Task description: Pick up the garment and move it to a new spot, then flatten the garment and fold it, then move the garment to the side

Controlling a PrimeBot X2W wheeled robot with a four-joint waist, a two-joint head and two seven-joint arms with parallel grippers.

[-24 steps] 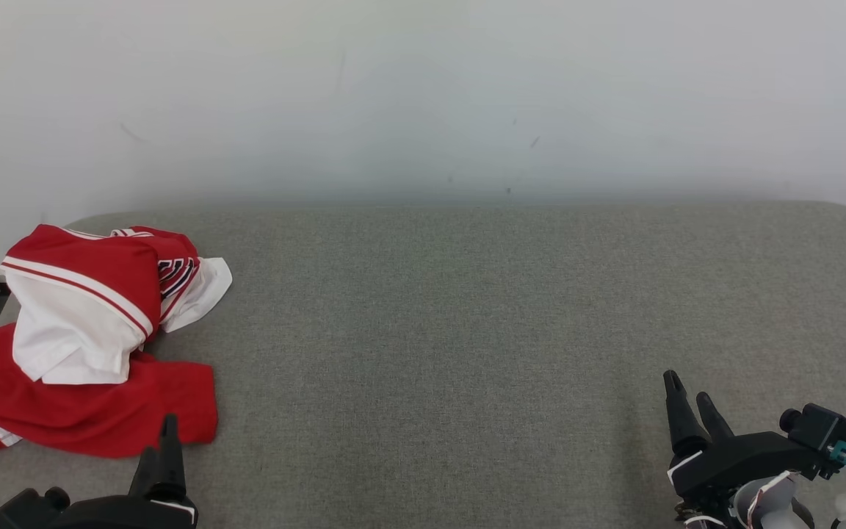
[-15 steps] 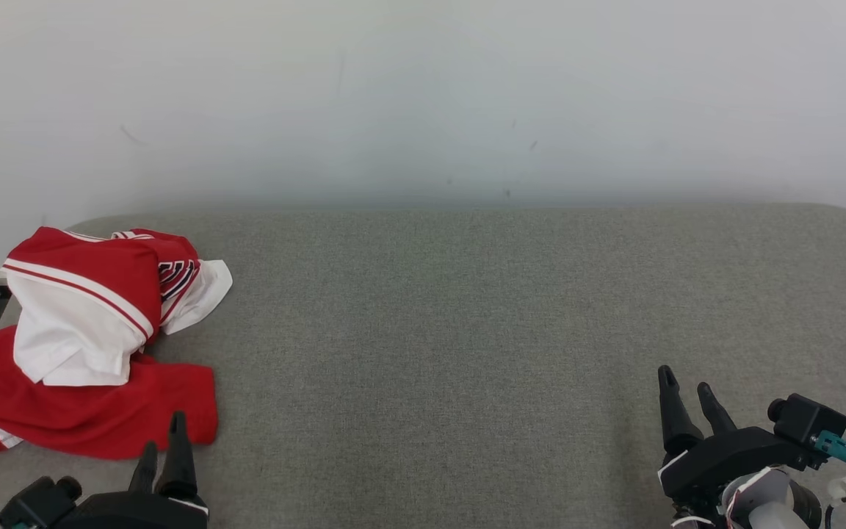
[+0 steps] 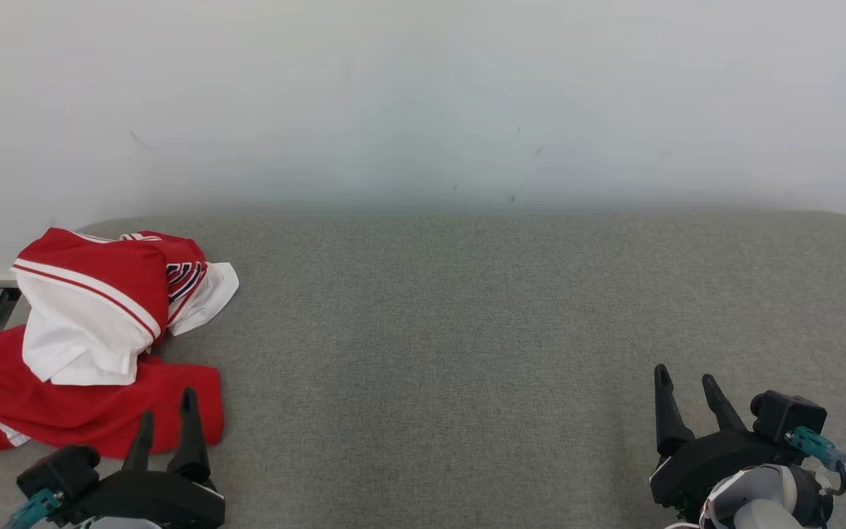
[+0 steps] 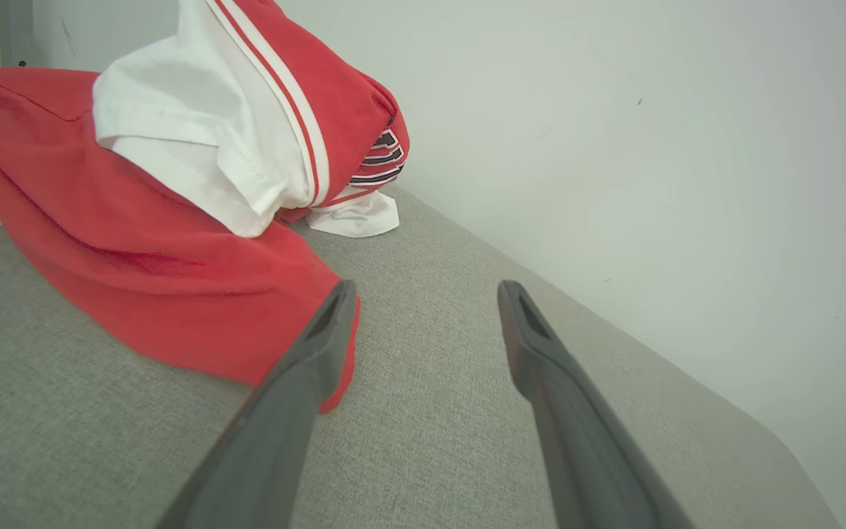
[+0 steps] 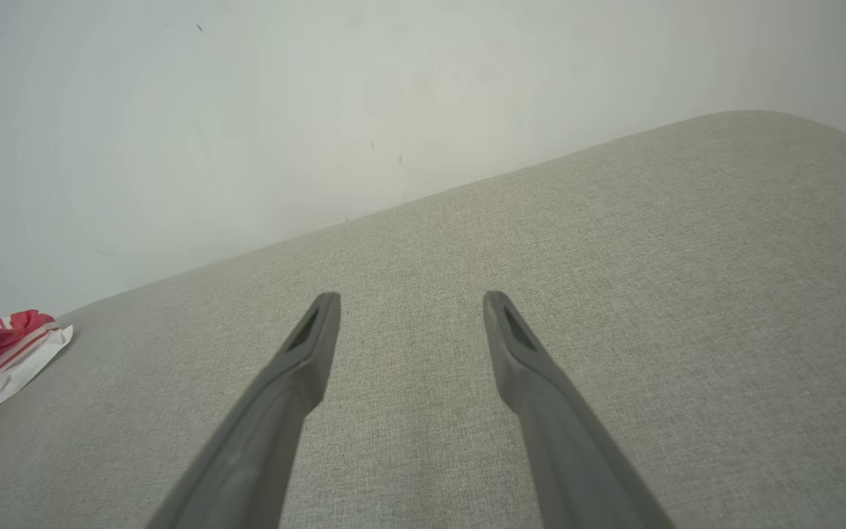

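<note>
Crumpled red-and-white jersey [image 3: 92,323] at the far left of the grey fabric surface [image 3: 438,330], near the wall [image 3: 423,95]. Left gripper [image 3: 167,405] just beside its near edge, fingers spread wide, holding nothing; right gripper [image 3: 684,373] well apart, likewise spread and empty.

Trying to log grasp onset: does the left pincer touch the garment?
No: in the left wrist view the left pincer's finger overlaps the garment's corner, but it is well higher than the cloth there.
</note>
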